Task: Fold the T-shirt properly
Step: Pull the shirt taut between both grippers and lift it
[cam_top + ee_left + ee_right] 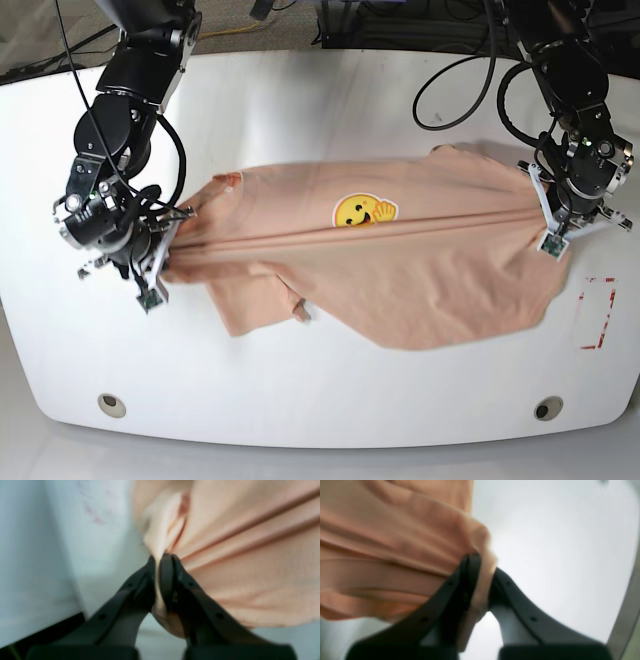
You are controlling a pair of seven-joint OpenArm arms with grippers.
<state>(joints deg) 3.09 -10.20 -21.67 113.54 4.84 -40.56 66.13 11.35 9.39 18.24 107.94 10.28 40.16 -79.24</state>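
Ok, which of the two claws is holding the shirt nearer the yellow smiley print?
Neither by much, but the left claw, gripping the peach-pink cotton T-shirt, looks slightly nearer the print than the right claw.

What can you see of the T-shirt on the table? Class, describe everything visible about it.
The T-shirt is peach-pink, soft-looking cloth with short sleeves and a small round yellow smiling face on the chest. It is held spread sideways above the white table, stretched taut so long creases run along it. The left end effector is shut on a bunched edge at one end, the right end effector shut on the other end. Its lower part sags loosely onto the table.
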